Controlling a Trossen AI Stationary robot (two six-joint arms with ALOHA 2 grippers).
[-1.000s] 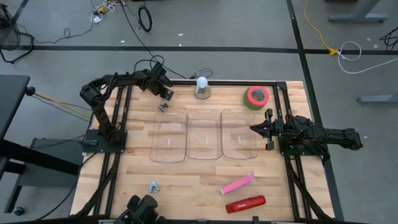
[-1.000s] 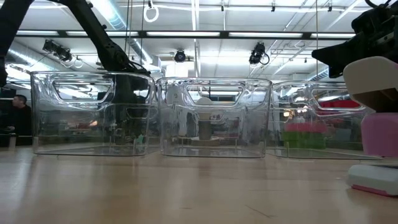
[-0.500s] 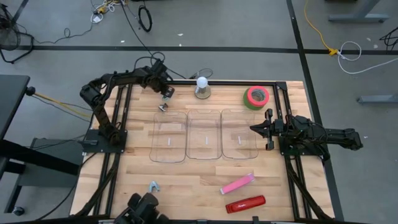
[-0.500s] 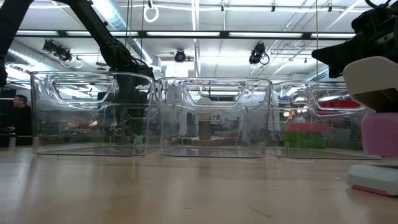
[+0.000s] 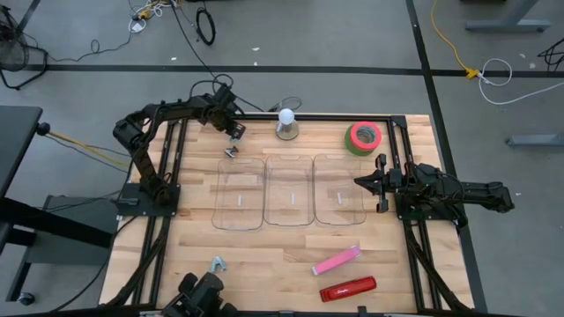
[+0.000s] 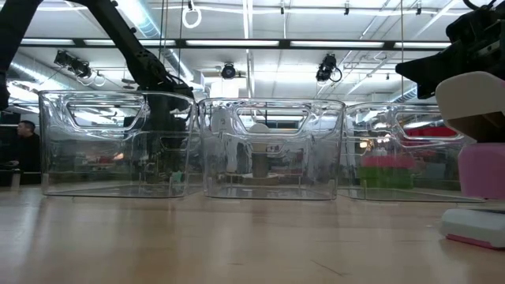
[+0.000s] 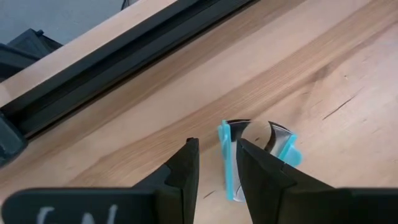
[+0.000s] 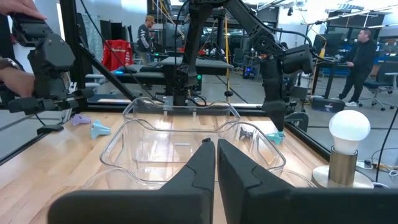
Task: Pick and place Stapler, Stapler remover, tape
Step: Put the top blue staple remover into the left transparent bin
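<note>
Table (image 5: 264, 251): light wood planks, smooth matt finish, faint scratches in the left wrist view. Three bins (image 5: 290, 190): clear glossy plastic. Stapler remover (image 7: 256, 155): shiny metal claws, translucent blue plastic grips; left fingers (image 7: 180, 171): matt black plastic.

From table height, the green tape (image 6: 386, 171) shows only as a blur through the clear bin (image 6: 418, 150) at 3 o'clock. A pink object (image 6: 481, 170) there is cut by the frame edge. From overhead, the left tool (image 5: 233, 134) is too small to read.
</note>
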